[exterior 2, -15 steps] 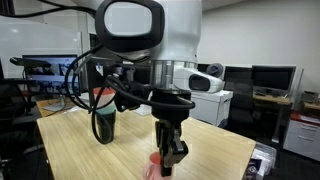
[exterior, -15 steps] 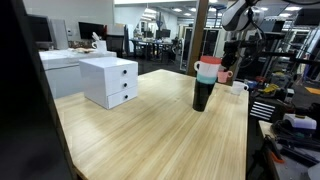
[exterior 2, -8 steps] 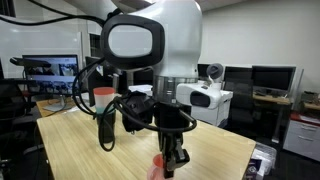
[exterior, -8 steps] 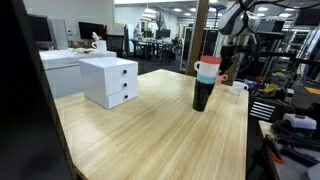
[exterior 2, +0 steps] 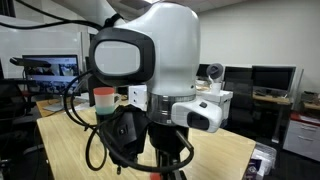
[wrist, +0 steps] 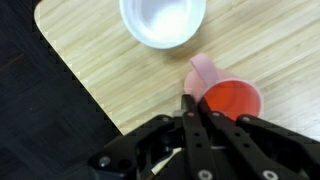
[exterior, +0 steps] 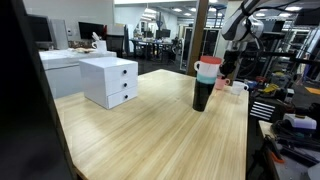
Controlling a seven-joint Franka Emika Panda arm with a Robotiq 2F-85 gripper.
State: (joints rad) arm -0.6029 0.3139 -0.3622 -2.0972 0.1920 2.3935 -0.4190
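The mug [wrist: 235, 100] stands upright on the table [wrist: 270, 40], near its corner. Its long axis is vertical and its open mouth faces straight up into the wrist view. Its handle [wrist: 203, 68] points away from the gripper, toward a white mug [wrist: 163, 20] that sits apart from it. The gripper [wrist: 188, 102] holds the mug by its rim on the handle side. Its jaws are closed on the mug's thin wall.

In an exterior view the mug [exterior: 224, 79] is small and sits at the far edge of the table [exterior: 150, 130], under the arm [exterior: 243, 25]. It lies between a dark bottle [exterior: 205, 85] and the white mug [exterior: 238, 87]. A white drawer unit [exterior: 110, 80] stands well apart on the other side of the table. In an exterior view the arm [exterior 2: 150, 60] fills the middle and hides the mug, with the bottle [exterior 2: 104, 97] behind it.

The table is pale wood with fine straight grain and a rounded corner. The floor beside it is dark. The room is an open office with desks, monitors and ceiling lights.

The mug is smooth plastic or ceramic, red-orange inside and pink on the handle, with a round rim. The other mug is glossy white and round. The bottle is a black cylinder topped with white, red and teal bands. The drawer unit is a white box with three drawers.
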